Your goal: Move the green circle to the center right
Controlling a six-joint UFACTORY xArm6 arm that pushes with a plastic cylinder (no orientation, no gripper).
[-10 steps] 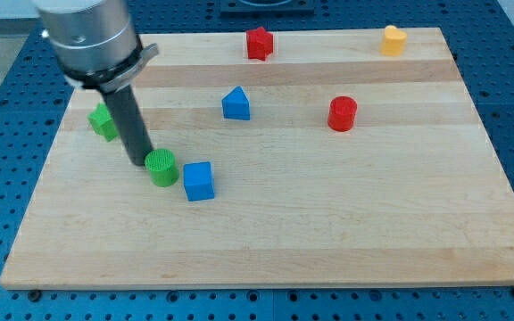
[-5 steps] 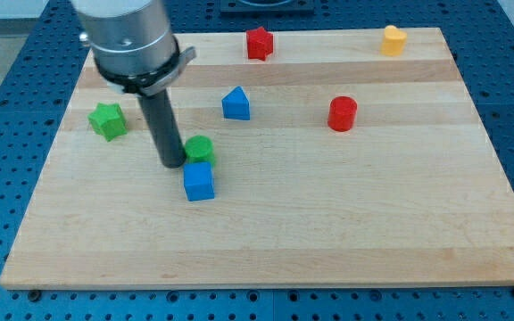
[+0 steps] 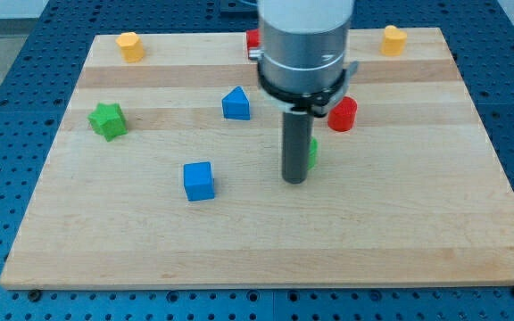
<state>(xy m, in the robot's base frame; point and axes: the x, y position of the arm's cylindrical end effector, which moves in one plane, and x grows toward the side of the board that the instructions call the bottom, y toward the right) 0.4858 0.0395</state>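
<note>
A: Where the pale wooden board fills the view, what sits over it?

B: The silver arm body with its straight dark rod, near board centre. There are no fingers to report; my tip rests on the wood, touching the left side of the green circle block, which shows only as a sliver behind the rod.

A: Location of that block?

B: Just right of centre, below and left of the red cylinder.

A: Others?

B: Blue cube at lower left of centre, blue house-shaped block above it, green star at left. Yellow blocks at top left and top right. A red block is mostly hidden behind the arm.
</note>
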